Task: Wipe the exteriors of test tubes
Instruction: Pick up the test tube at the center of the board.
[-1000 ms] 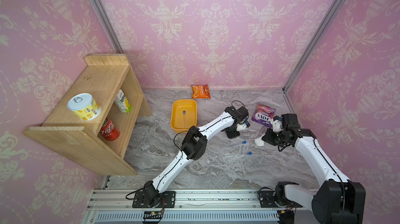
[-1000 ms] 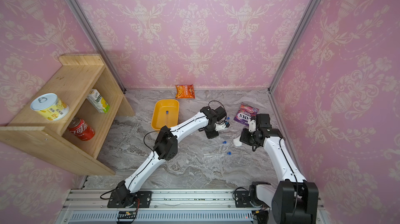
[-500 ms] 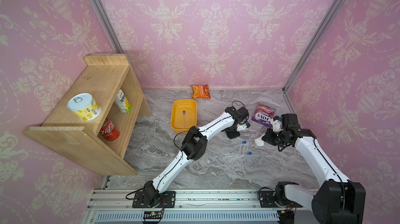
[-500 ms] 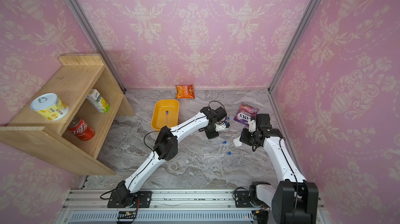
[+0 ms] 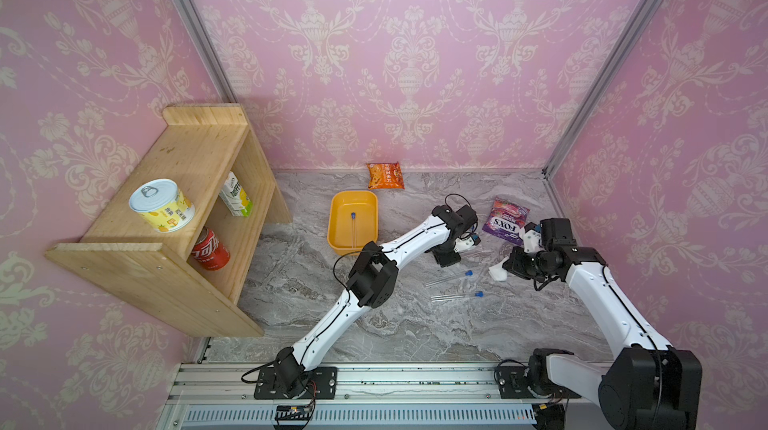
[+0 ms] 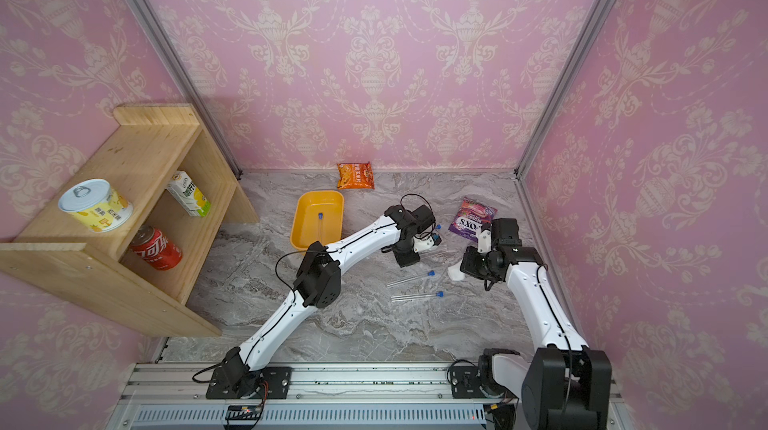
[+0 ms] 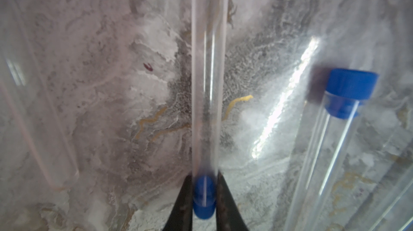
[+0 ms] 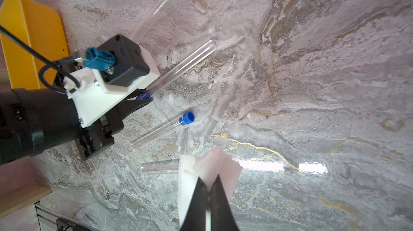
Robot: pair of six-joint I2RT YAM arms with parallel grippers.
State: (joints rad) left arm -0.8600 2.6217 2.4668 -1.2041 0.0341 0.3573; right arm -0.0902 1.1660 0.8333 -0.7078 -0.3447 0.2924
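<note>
My left gripper [image 7: 204, 180] pinches narrowly on the blue cap of a thin clear test tube [image 7: 209, 62]. My right gripper [image 8: 209, 184] clamps a white folded wipe [image 8: 188, 174]. Another capped tube [image 7: 335, 129] lies just beside.

Five test tubes [image 8: 161, 132] (one in tray [image 5: 332, 220]), two cans [image 5: 162, 205], two snack bags [image 5: 505, 220], one wipe [image 8: 187, 174].

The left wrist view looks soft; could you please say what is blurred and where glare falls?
Left wrist view: the gripped test tube is blurred, the capped tube beside it sharper, and a glare streak crosses the table between them.
</note>
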